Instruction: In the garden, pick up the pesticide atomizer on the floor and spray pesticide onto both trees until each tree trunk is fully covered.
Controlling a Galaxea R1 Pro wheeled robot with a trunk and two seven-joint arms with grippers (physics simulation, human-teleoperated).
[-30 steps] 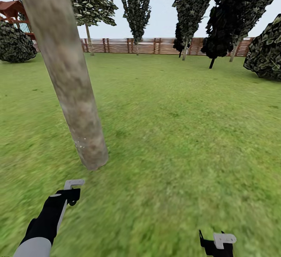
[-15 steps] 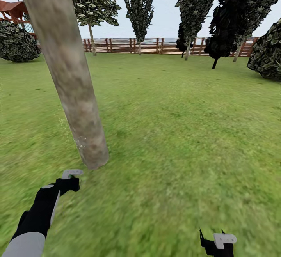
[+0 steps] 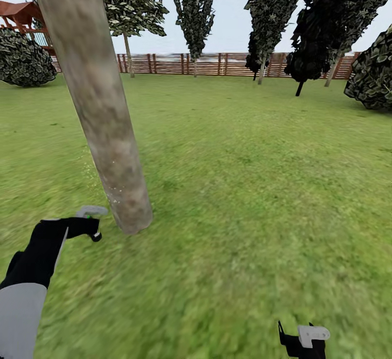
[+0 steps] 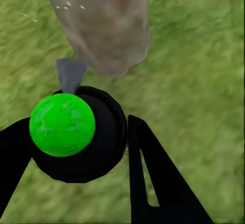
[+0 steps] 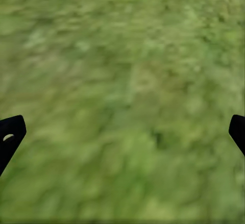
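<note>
Black fingers of the left gripper (image 4: 76, 147) clamp the round dark pesticide atomizer (image 4: 76, 132), green-capped, nozzle aimed at the tree trunk (image 3: 100, 114) just beyond, presumably for spraying. The smooth mottled grey-tan column is speck-flecked. Well right of it, the right gripper (image 5: 122, 132) hangs spread, empty, over blurry grass.

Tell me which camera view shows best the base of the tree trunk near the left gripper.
The head view: the tree trunk rises whole from the lawn, beside the left gripper. The left wrist view shows its base closer, cropped. The right wrist view shows grass.
</note>
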